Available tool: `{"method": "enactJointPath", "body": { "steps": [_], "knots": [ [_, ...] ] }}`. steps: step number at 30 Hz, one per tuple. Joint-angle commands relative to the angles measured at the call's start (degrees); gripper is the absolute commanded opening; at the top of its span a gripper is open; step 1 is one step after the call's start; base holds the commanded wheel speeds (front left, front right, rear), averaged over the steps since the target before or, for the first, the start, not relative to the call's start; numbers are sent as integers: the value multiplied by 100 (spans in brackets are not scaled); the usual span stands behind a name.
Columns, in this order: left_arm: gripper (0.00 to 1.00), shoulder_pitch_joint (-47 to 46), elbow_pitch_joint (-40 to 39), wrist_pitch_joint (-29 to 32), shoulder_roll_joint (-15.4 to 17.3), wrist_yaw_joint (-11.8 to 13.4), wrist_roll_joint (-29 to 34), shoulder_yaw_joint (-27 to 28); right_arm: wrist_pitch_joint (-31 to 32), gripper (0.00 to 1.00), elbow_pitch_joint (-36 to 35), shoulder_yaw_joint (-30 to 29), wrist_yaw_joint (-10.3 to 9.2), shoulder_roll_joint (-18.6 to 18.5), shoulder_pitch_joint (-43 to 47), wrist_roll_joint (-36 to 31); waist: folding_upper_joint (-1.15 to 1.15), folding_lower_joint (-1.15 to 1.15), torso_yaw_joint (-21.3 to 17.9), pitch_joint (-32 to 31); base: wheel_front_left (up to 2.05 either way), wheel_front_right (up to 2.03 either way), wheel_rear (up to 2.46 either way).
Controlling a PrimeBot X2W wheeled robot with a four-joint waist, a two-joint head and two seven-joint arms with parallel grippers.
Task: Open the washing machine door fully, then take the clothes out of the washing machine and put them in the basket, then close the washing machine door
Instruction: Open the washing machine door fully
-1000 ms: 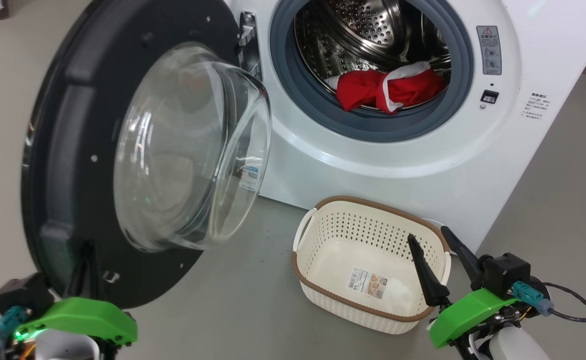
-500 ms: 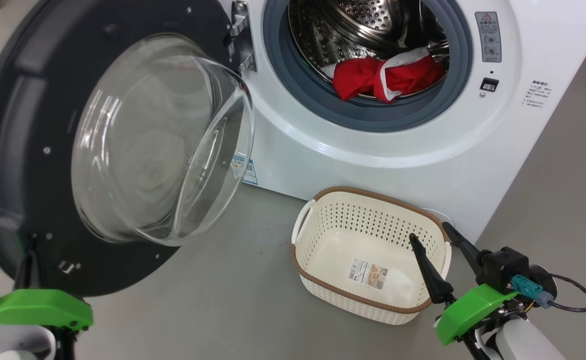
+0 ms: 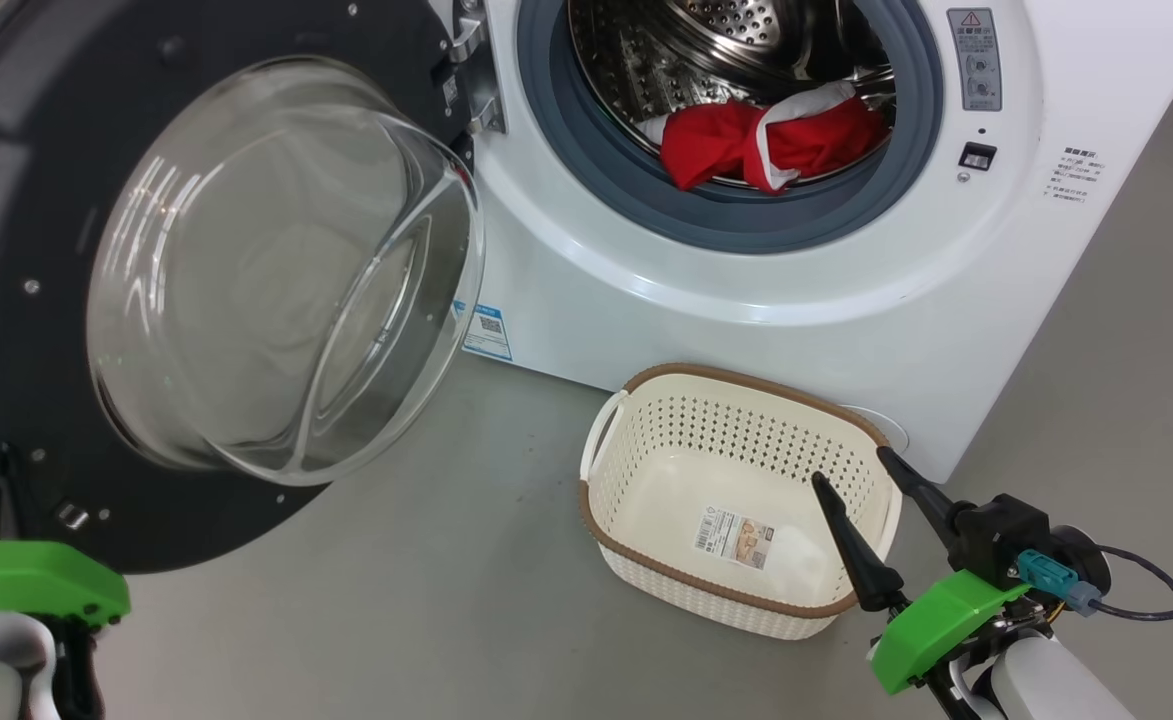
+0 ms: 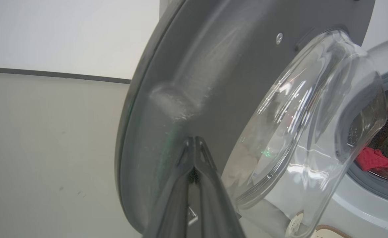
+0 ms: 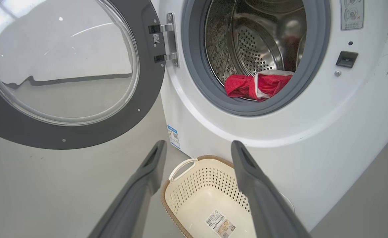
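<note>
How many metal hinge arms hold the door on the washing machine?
2: the upper hinge arm and the lower hinge arm, one above the other, between the washing machine door and the washing machine. None looks hidden.

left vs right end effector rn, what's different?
Left end effector is shut, with its fingers pressed together. The right end effector is open, with its fingers spread wide. The left's tips sit at the dark inner rim of the washing machine door. The right hangs by the right end of the basket, apart from the door. Shared: both have long dark fingers and nothing visibly gripped.
</note>
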Motion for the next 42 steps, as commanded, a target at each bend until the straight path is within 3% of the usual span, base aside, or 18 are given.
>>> {"method": "enactJointPath", "body": {
  "steps": [1, 25, 30, 36, 37, 39, 40, 42],
  "knots": [
    [0, -328, -41, -77, 350, -39, -47, 287, -37, 100, -118, 137, 37, -36, -199, 48, 0, 0, -7, 11, 0, 0, 0],
    [0, -1013, 1021, -277, 554, -289, -128, 316, -37, 100, -127, 137, 37, -191, -199, 67, 0, 0, -87, 136, 0, 0, 0],
    [0, -1030, 1091, -310, 566, -291, -61, 260, -37, 100, -124, 78, 37, -136, -178, 51, 0, 0, -72, 124, 0, 0, 0],
    [0, -950, 905, -265, 518, -123, 21, 173, -37, 100, -199, 11, 37, -68, -155, 90, 0, 0, -76, 86, 0, 0, 0],
    [9, -924, 820, -234, 511, -98, 37, 148, -37, 100, -214, -4, 37, -60, -156, 97, 0, 0, -83, 81, 0, 0, 0],
    [59, -846, 598, -194, 518, -48, 108, 72, -37, 100, -276, -70, 37, -18, -148, 117, 0, 0, -106, 67, 0, 0, 0],
    [100, -743, 285, -196, 504, 33, 163, 35, -37, 100, -334, -138, 37, 27, -131, 122, 0, 0, -137, 54, 0, 0, 0],
    [100, -608, -82, -178, 489, 139, 219, 2, -37, 100, -373, -177, 37, 63, -118, 120, 0, 0, -176, 41, 0, 0, 0]
  ]
}}
